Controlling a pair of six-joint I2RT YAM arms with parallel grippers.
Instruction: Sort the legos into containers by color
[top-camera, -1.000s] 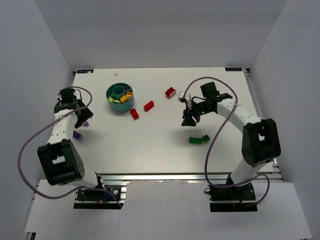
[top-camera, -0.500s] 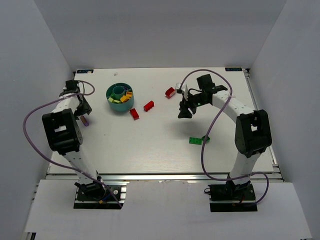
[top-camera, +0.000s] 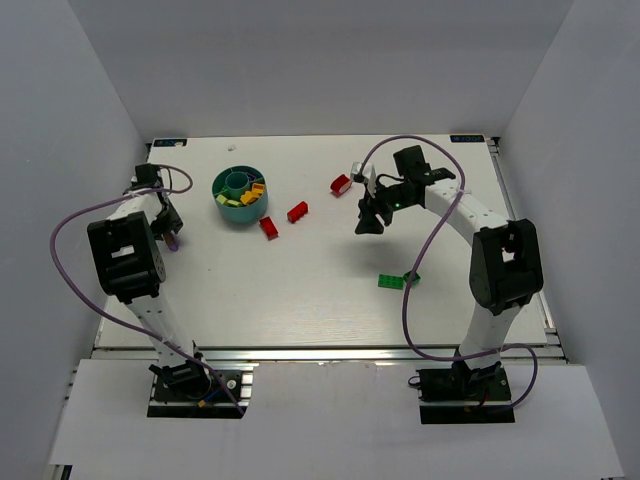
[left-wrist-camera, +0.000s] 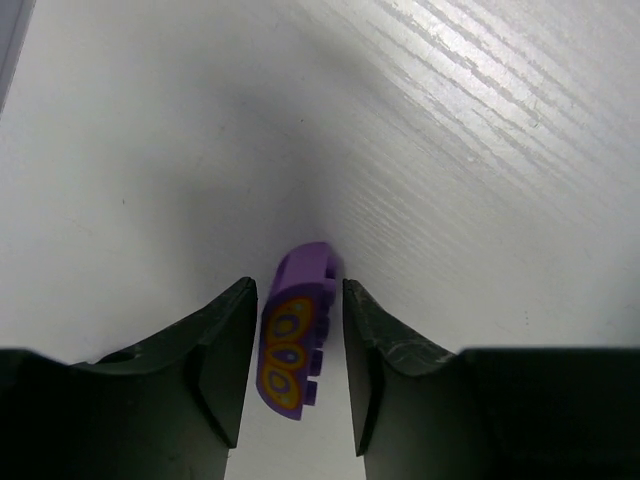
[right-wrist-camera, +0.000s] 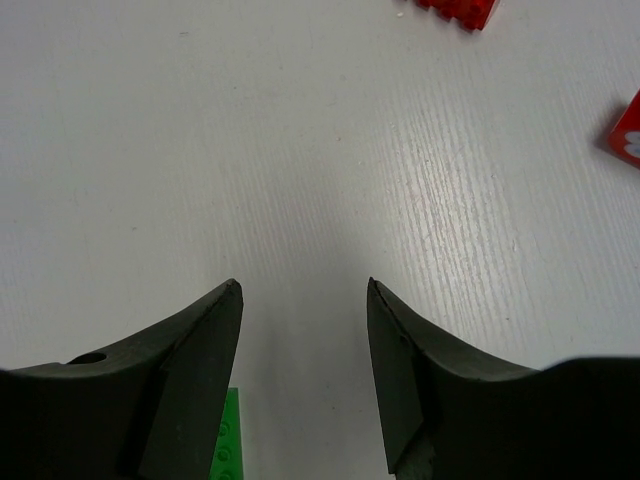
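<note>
L end effector (left-wrist-camera: 297, 300) closing on purple lego (left-wrist-camera: 292, 345) by left edge of bench (top-camera: 300, 280), little room there. R end effector (right-wrist-camera: 303, 295) released over open mid-bench. Vs earlier: L jaws narrower, R barely moved.

Purple lego (left-wrist-camera: 292, 335) bears yellow-orange ovals; cup (top-camera: 238, 197) is teal.

Right wrist view: the first red brick (right-wrist-camera: 458, 10) is cut off by the top edge and the second red brick (right-wrist-camera: 630, 130) by the right edge. The green plate (right-wrist-camera: 228, 440) shows only a sliver beside a finger.

Left wrist view: whether the left gripper (left-wrist-camera: 297, 295) presses its fingers (left-wrist-camera: 225, 350) against the purple brick (left-wrist-camera: 292, 350) cannot be told.

Top view: the bricks in the cup (top-camera: 238, 221) are yellow-green in the lower-left compartment and yellow and orange in the right one.
</note>
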